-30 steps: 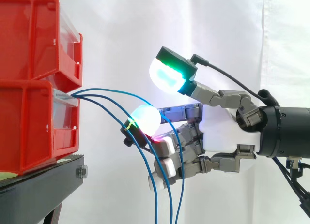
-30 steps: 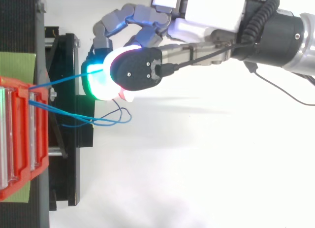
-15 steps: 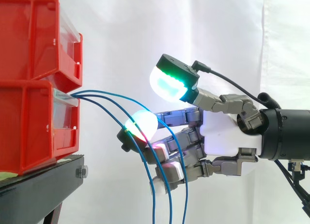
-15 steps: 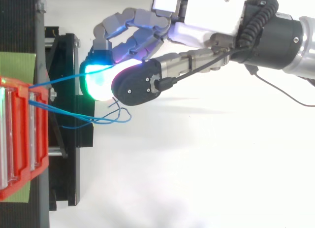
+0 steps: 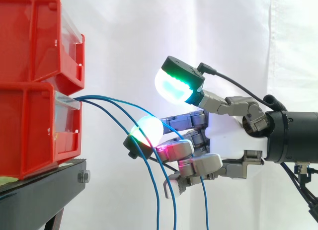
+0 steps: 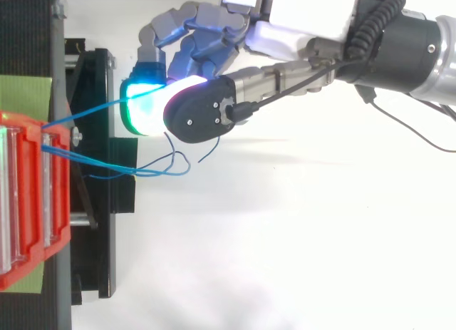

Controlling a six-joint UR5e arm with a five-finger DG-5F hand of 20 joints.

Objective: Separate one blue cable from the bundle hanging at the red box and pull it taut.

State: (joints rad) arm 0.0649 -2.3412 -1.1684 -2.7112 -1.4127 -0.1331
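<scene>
Grips one blue cable (image 5: 204,205) in the curled robot hand (image 5: 228,140). Arcs from the red box (image 5: 30,130), then hangs vertical beneath the palm.

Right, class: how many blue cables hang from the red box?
3: one blue cable hooked in the hand's curled fingers; two more hang nearer the red box. Others may be hidden.

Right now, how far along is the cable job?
Done: the robot hand sits among the cables at the lower red bin. In hand: its curled fingers hook one blue cable, apart from the other two cables. Left: pulling it taut; it arcs.
</scene>
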